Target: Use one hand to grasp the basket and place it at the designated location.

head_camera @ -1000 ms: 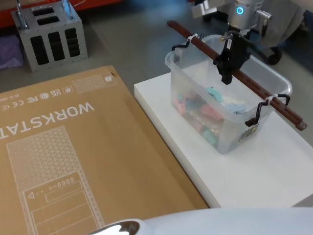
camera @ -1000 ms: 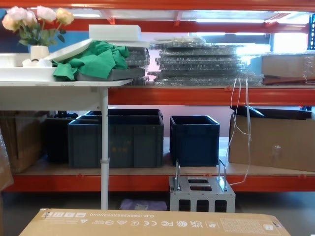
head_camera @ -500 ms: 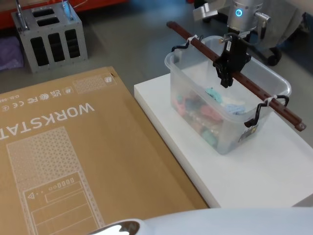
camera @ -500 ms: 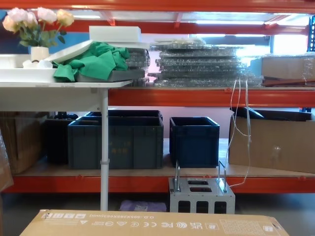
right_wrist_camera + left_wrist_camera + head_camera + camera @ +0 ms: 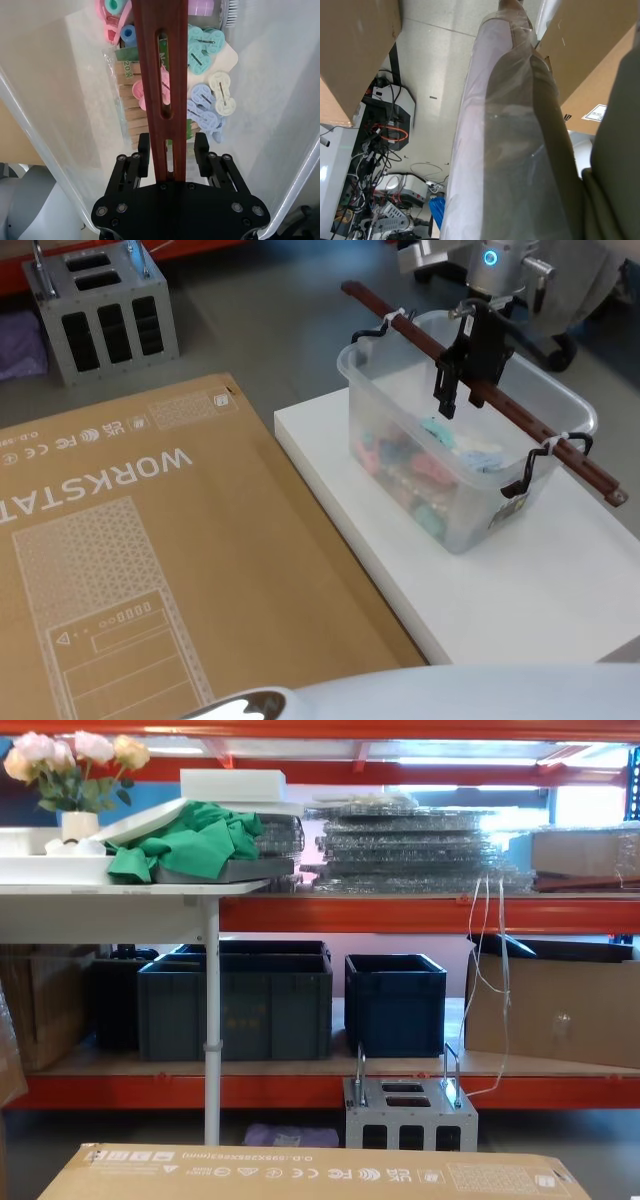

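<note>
The basket [image 5: 462, 502], a translucent whitish tub holding colourful clips [image 5: 206, 102], stands on a white platform [image 5: 545, 585] at the right. Its long red-brown bar handle [image 5: 525, 422] lies across the rim, tied on with white ties and black hooks. My right gripper [image 5: 447, 402] hangs over the middle of the handle, pointing down. In the right wrist view the right gripper [image 5: 172, 150] is open, and its black fingers [image 5: 144, 149] straddle the slotted handle [image 5: 160, 60] with a small gap on each side. The left arm is parked low beside cardboard boxes.
A large flat cardboard box [image 5: 150, 560] printed WORKSTATION lies left of the platform. A small grey metal box [image 5: 105, 315] with two loop handles stands on the floor at the back left. Dark blue crates [image 5: 395, 1005] sit on the shelf rack ahead.
The right gripper has opened off the handle and shifted slightly up and left along it. The basket has stayed where it was on the white platform.
</note>
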Motion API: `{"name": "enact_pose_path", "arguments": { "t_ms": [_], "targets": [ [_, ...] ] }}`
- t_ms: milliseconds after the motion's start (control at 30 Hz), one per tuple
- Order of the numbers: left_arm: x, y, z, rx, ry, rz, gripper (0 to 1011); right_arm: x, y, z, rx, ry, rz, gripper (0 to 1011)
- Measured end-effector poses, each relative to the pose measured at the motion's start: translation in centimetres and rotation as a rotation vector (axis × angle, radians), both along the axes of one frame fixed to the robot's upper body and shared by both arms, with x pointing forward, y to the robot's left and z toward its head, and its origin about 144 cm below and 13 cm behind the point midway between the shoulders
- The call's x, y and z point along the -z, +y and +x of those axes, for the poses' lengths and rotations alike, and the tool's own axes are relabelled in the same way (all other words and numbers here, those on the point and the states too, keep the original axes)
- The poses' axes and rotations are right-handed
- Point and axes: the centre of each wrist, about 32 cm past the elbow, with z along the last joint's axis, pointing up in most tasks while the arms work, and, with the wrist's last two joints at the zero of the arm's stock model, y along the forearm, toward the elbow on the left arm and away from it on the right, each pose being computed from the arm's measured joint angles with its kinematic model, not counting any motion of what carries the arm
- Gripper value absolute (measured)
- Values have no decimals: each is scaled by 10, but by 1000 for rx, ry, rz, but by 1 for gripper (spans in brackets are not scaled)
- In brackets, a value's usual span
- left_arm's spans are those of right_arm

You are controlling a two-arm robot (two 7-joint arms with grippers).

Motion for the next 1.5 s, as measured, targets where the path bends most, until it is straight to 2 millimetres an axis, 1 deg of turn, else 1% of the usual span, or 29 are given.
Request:
{"name": "enact_pose_path", "arguments": {
  "t_ms": [67,133,200,233,267,300,567,633,767,967,1100,1167,1367,1500],
  "targets": [
    [0,0,0,0,0,0,0,-1,0,0,0,-2,0,582],
    [0,0,0,0,0,0,0,-1,-1,0,-1,-5,0,666],
    [0,0,0,0,0,0,0,-2,-1,0,-2,-6,0,700],
    [0,0,0,0,0,0,0,-2,-1,1,-3,-8,0,745],
    [0,0,0,0,0,0,0,-2,-1,1,-4,-9,-1,753],
    [0,0,0,0,0,0,0,-3,-1,1,-5,-10,-2,817],
    [0,0,0,0,0,0,0,-6,-2,0,-10,-24,0,1001],
    [0,0,0,0,0,0,0,-8,-2,-1,-12,-31,1,1001],
    [0,0,0,0,0,0,0,-22,-5,-6,-9,-68,22,1001],
    [0,0,0,0,0,0,0,-47,-11,-14,2,-130,48,1001],
    [0,0,0,0,0,0,0,-55,-12,-16,6,-147,55,1001],
    [0,0,0,0,0,0,0,-63,-14,-20,9,-169,61,1001],
    [0,0,0,0,0,0,0,-79,-17,-26,20,-209,72,1001],
    [0,0,0,0,0,0,0,-83,-17,-28,21,-218,74,1001]
  ]
}}
